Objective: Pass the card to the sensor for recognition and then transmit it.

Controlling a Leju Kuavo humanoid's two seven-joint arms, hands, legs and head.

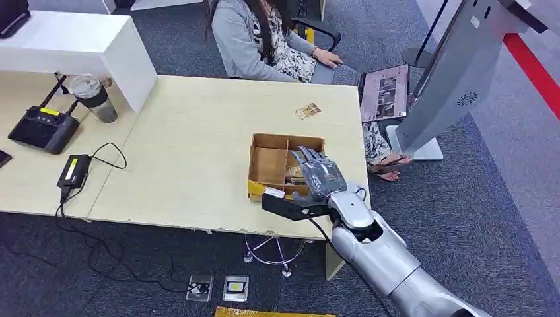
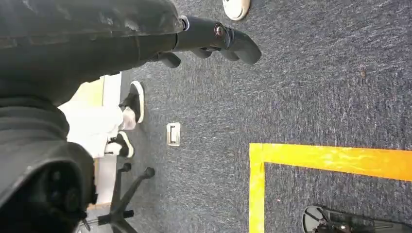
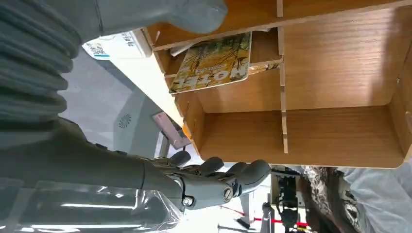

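A wooden box (image 1: 285, 138) with several compartments stands near the table's front right corner. My right hand (image 1: 317, 173) hovers over its right side with fingers spread and nothing in them. In the right wrist view a yellow-green card printed HOTEL (image 3: 214, 63) leans in a compartment of the box (image 3: 335, 136), between my thumb (image 3: 194, 14) and my fingers (image 3: 228, 177), touching neither. The grey sensor kiosk (image 1: 455, 79) stands on the floor right of the table. My left hand (image 2: 209, 36) hangs over the carpet, fingers loosely extended, holding nothing.
A loose card (image 1: 308, 111) lies on the table beyond the box. A person sits at the far edge with a laptop (image 1: 386, 89). A cup (image 1: 96, 98), black controller (image 1: 43, 129) and power adapter (image 1: 74, 170) lie at the left. Yellow tape (image 2: 330, 160) marks the carpet.
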